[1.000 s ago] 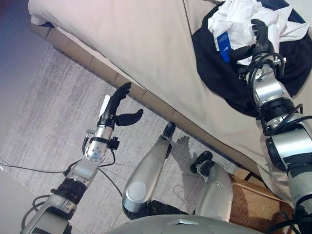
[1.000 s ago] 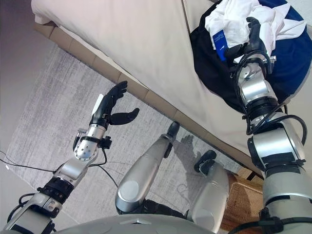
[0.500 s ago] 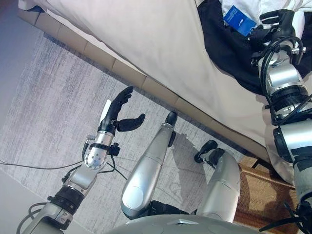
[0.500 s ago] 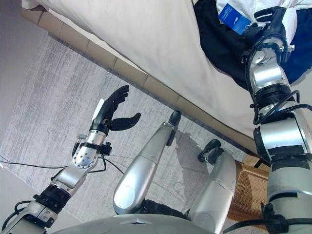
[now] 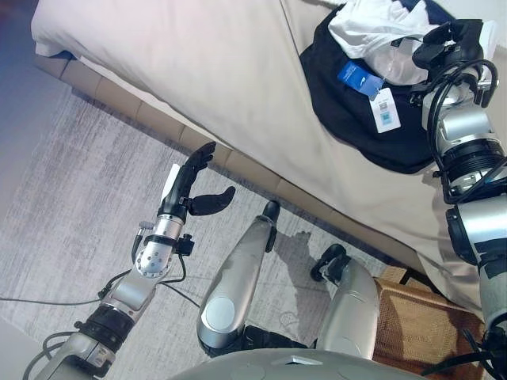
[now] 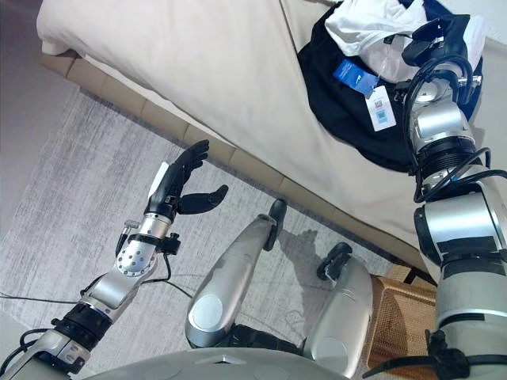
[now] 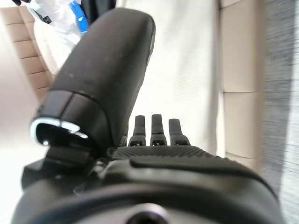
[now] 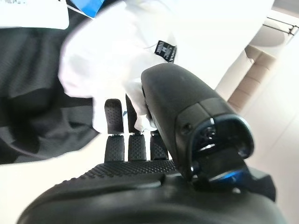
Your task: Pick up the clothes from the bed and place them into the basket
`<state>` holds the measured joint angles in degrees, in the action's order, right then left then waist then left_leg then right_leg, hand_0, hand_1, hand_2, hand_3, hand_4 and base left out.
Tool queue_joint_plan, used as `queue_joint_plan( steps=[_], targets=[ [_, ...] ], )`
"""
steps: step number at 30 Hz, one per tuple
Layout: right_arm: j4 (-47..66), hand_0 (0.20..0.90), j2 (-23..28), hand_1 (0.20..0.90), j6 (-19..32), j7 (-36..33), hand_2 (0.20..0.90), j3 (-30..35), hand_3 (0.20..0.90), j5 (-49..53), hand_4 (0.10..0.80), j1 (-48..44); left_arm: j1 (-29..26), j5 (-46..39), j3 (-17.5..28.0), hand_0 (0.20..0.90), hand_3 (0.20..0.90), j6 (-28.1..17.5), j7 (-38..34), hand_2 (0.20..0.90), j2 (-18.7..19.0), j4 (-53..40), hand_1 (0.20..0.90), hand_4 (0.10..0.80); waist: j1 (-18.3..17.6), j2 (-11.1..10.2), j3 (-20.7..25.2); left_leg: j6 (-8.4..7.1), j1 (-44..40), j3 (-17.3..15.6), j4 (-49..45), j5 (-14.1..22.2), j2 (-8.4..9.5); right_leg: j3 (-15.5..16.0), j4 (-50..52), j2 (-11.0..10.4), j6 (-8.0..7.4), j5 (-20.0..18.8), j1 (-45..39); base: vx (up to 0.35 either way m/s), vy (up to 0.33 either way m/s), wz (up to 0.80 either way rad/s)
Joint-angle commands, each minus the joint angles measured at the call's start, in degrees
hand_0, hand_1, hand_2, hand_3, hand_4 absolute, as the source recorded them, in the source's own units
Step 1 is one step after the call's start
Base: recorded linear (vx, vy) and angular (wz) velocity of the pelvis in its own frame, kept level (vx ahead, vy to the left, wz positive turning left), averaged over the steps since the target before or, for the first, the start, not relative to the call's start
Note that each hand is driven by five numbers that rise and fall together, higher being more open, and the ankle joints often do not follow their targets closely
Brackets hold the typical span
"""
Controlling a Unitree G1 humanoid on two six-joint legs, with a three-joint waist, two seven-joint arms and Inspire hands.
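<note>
A white garment [image 5: 366,25] lies bunched on top of a black garment [image 5: 356,119] at the far right of the cream bed [image 5: 198,71]. A blue tag [image 5: 356,77] and a white tag [image 5: 385,109] hang from the pile. My right hand [image 5: 453,43] is above the pile's right side, lifting the white garment. In the right wrist view its fingers [image 8: 115,135] curl into the white cloth [image 8: 107,60], with the thumb over it. My left hand [image 5: 188,178] hovers open above the rug, beside the bed's edge, holding nothing.
A woven brown basket [image 5: 416,317] stands on the floor at the lower right, close to the bed's side. A grey rug [image 5: 71,206] covers the floor to the left. The padded tan bed frame [image 5: 238,166] runs diagonally between rug and mattress.
The camera has shifted. My right hand's fingers, upright on the pile a second ago, now curl into the white garment, and the white tag has come into sight. The left hand keeps its pose.
</note>
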<state>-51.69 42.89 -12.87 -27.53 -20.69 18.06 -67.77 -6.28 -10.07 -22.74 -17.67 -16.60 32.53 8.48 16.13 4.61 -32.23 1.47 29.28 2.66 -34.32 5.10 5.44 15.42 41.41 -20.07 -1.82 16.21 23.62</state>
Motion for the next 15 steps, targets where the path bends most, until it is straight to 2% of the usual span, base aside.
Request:
queue_joint_plan(
  steps=[1, 6, 8, 11, 15],
  targets=[
    [0.26, 0.300, 9.16, 0.300, 5.50, 0.00, 0.300, -1.14, 0.200, -0.36, 0.100, -7.84, -1.45, 0.25, 0.49, 0.900, 0.900, -4.49, -1.65, 0.900, 1.20, -4.82, 0.900, 0.800, 0.02, -1.83, 6.19, -0.57, -7.77, -1.14, 2.59, 7.15, -3.28, 3.39, -4.92, 2.54, 1.09, -2.18, -8.87, 0.066, 0.008, -0.09],
    [-1.36, 0.300, 10.81, 0.300, 6.70, 2.84, 0.300, -0.32, 0.200, 0.06, 0.100, -6.28, -1.26, 0.58, 0.36, 0.900, 0.900, -3.61, -1.18, 0.900, 1.01, -3.79, 0.900, 0.800, -0.34, -3.63, 9.37, -1.02, -12.99, -1.08, 5.98, 7.46, -4.27, 3.35, -11.54, 3.38, 0.42, -3.90, -15.26, 0.096, -0.004, -0.05],
    [-1.13, 0.300, 11.72, 0.300, 6.93, 3.22, 0.300, -0.02, 0.200, 0.27, 0.100, -5.61, -1.18, 0.62, 0.52, 0.900, 0.900, -2.85, -0.92, 0.900, 1.13, -3.63, 0.900, 0.800, -0.56, -4.44, 10.55, -0.85, -14.04, -1.73, 7.31, 5.97, -4.74, 4.01, -14.57, 3.86, 0.44, -5.89, -17.22, -0.021, -0.006, -0.11],
    [-0.57, 0.300, 12.31, 0.300, 7.33, 2.79, 0.300, -0.02, 0.200, 0.92, 0.100, -5.42, -0.96, 1.25, 0.57, 0.900, 0.900, -1.54, -0.51, 0.900, 1.21, -3.12, 0.900, 0.800, -0.74, -5.25, 11.40, -0.98, -15.30, -2.14, 7.41, 6.43, -5.28, 4.12, -16.11, 4.32, 0.17, -6.27, -19.01, -0.015, -0.016, -0.10],
    [0.98, 0.300, 13.73, 0.300, 7.73, 3.37, 0.300, -0.54, 0.200, 1.47, 0.100, -5.47, -0.07, 1.43, 0.55, 0.900, 0.900, 2.81, 0.89, 0.900, 1.27, -1.18, 0.900, 0.800, -1.32, -6.43, 13.16, -1.03, -18.32, -2.93, 8.83, 7.00, -5.87, 3.93, -19.62, 4.93, -0.36, -6.94, -22.46, 0.011, -0.005, -0.05]
  ],
)
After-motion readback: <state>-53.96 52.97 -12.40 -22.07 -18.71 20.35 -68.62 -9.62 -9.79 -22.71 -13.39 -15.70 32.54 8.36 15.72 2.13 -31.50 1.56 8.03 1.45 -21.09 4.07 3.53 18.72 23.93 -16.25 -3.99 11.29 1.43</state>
